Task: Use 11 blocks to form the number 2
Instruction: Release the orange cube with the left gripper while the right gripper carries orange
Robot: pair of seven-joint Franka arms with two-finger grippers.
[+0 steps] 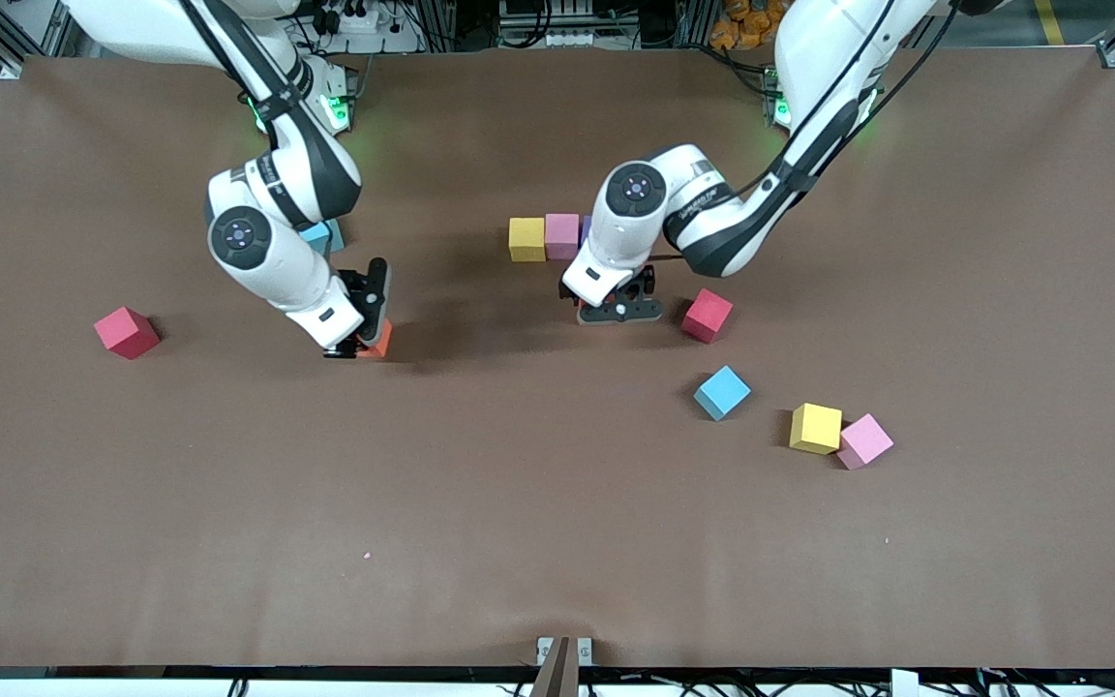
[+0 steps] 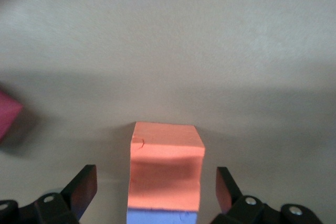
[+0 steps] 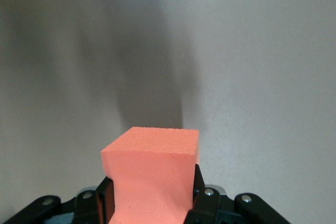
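Observation:
The number 2 stands as a short row: a yellow block [image 1: 527,239], a pink-purple block [image 1: 562,235] and a purple block [image 2: 163,217], then an orange block [image 2: 165,163] beside the purple one. My left gripper [image 1: 618,310] [image 2: 156,192] is open, its fingers [image 2: 84,190] apart on either side of that orange block; the hand hides most of it in the front view. My right gripper [image 1: 364,344] [image 3: 152,198] is shut on a second orange block [image 1: 378,339] [image 3: 152,174], low over the table toward the right arm's end.
Loose blocks lie around: a red one [image 1: 127,332] near the right arm's end, another red one [image 1: 708,315] beside my left gripper, then blue [image 1: 722,392], yellow [image 1: 816,428] and pink [image 1: 865,440] nearer the camera. A pale blue block [image 1: 322,235] is half hidden by the right arm.

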